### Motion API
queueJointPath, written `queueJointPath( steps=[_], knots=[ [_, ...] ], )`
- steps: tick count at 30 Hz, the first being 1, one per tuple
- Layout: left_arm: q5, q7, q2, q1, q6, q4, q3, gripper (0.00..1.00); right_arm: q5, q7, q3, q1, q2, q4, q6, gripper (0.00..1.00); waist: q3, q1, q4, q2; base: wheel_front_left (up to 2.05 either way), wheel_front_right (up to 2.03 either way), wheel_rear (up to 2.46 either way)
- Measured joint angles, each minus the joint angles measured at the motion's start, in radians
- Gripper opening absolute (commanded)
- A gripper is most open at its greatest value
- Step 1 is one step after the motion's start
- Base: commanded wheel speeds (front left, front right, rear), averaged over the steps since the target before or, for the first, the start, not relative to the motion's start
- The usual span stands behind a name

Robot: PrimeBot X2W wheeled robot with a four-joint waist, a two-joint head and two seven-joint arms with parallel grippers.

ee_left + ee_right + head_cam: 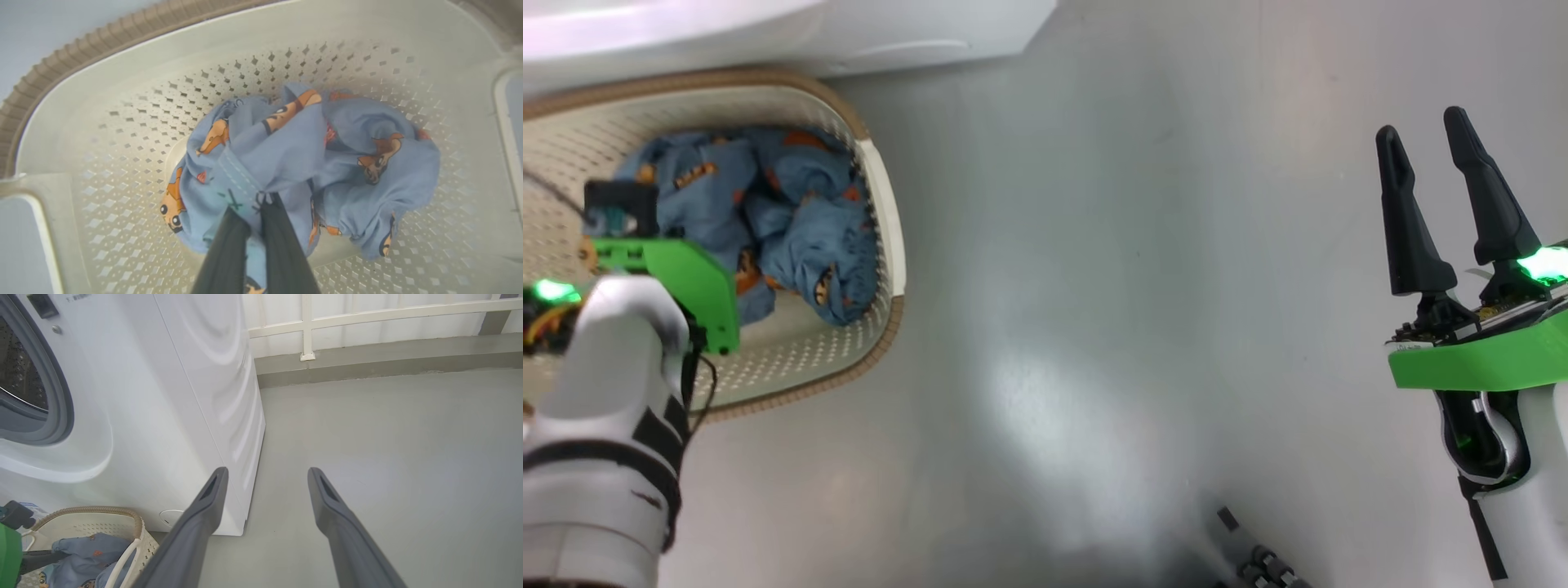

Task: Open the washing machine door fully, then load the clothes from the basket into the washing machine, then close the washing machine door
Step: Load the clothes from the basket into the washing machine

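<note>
The clothes (347,171), light-blue fabric with orange-brown cartoon figures, lie bunched in the cream perforated basket (122,61). My left gripper (251,200) is down inside the basket, shut on a fold of the clothes. From the head, the basket (882,212) sits at the left with the clothes (792,204) in it, my left wrist above them. The white washing machine (163,396) stands right behind the basket (137,526), its drum opening (20,367) uncovered. The washing machine door is out of view. My right gripper (1421,122) hangs open over bare floor, far right, holding nothing.
Grey floor (1135,286) stretches between the basket and my right arm. A low kerb and white railing (306,326) run along the far side, beyond the machine. A dark jointed part (1258,563) shows at the bottom edge of the head view.
</note>
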Motion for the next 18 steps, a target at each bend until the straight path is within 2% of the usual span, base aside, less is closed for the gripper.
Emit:
queueJointPath(
  steps=[5, 10, 18],
  knots=[
    [-0.051, -0.077, -0.021, 0.052, -0.011, 0.001, 0.035, 0.0, -0.002, 0.0, -0.002, 0.023, -0.012, 0.012, 0.0, 1.0, -0.063, -0.0001, 0.018, 0.0, 0.0, 0.0, 0.0],
    [-0.078, -0.103, -0.053, 0.116, -0.034, -0.031, 0.045, 0.0, -0.002, 0.0, -0.021, 0.081, -0.019, 0.03, 0.0, 1.0, -0.134, -0.0001, 0.037, 0.0, 0.0, 0.0, 0.0],
    [-0.086, -0.104, -0.059, 0.302, -0.043, -0.299, 0.084, 0.0, -0.007, 0.0, -0.033, 0.164, -0.027, 0.055, 0.0, 1.0, -0.257, -0.0001, 0.068, 0.0, 0.0, 0.0, 0.0]
  ],
)
